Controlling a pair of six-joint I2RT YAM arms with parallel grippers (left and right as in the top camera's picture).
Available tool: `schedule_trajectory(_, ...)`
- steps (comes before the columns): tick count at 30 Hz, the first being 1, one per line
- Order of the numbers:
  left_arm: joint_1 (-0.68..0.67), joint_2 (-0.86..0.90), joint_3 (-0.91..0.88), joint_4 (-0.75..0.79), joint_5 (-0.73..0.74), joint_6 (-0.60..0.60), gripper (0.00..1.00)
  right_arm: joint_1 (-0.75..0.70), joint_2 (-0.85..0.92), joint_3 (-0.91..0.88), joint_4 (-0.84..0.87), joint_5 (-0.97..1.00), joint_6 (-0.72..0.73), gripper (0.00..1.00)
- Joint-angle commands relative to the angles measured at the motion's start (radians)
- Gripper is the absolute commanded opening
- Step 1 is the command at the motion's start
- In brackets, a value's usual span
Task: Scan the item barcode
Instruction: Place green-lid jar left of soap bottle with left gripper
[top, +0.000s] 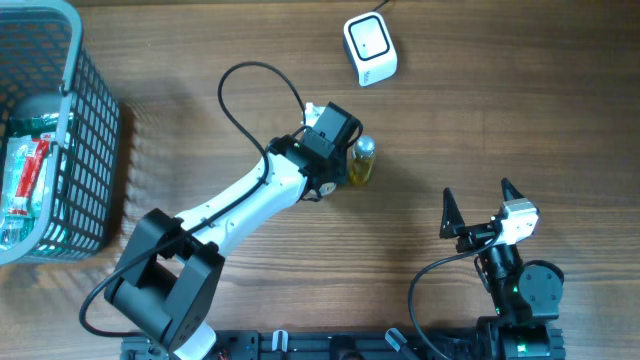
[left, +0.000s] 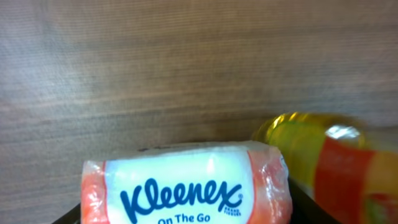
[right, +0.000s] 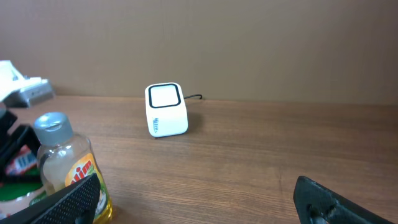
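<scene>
Left gripper (top: 338, 140) opening around the Kleenex pack (left: 186, 186); right gripper (top: 476, 190) spread wide.
Pack is a soft, glossy orange-white film pillow, over the wood-grain table (top: 500, 100). An upright clear bottle (top: 362, 160) with yellow liquid and grey cap stands just beside it. Boxy white scanner (top: 370, 48) well apart. Grey mesh basket (top: 95, 150) far left.

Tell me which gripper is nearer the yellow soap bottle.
Left. The left gripper, opening around a Kleenex pack, is right beside the bottle; the right gripper stands open far off.
</scene>
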Motion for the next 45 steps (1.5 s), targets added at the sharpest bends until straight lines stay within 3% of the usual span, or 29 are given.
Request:
schedule_trajectory(1,0.006,0.000,-0.018,0.014,0.006,-0.012,0.66,-0.005,-0.002,-0.001,0.004,0.002,-0.003,1.00)
schedule_trajectory(2,0.006,0.000,-0.018,0.018,0.008,-0.012,0.75,-0.005,-0.002,-0.001,0.004,0.002,-0.003,1.00)
schedule_trajectory(7,0.007,-0.006,-0.015,0.018,0.024,-0.011,0.92,-0.005,-0.002,-0.001,0.004,0.002,-0.003,1.00)
schedule_trajectory(12,0.028,-0.090,-0.014,0.018,0.024,-0.011,1.00,-0.005,-0.002,-0.001,0.004,0.002,-0.003,1.00)
schedule_trajectory(17,0.040,-0.177,-0.014,0.002,0.023,0.024,0.97,-0.005,-0.002,-0.001,0.004,0.002,-0.003,1.00)
schedule_trajectory(24,0.040,-0.166,-0.017,-0.083,0.022,0.044,0.91,-0.005,-0.002,-0.001,0.004,0.002,-0.003,1.00)
schedule_trajectory(28,0.039,-0.149,-0.039,-0.092,0.074,0.044,0.81,-0.005,-0.002,-0.001,0.004,0.002,-0.003,1.00)
schedule_trajectory(29,0.039,-0.146,-0.049,-0.086,0.077,0.044,0.73,-0.005,-0.002,-0.001,0.004,0.002,-0.003,1.00)
schedule_trajectory(31,0.039,-0.143,-0.050,-0.083,0.077,0.044,0.68,-0.005,-0.002,-0.001,0.004,0.002,-0.003,1.00)
schedule_trajectory(45,0.040,-0.104,-0.048,-0.044,0.077,0.044,0.66,-0.005,-0.002,-0.001,0.004,0.002,-0.003,1.00)
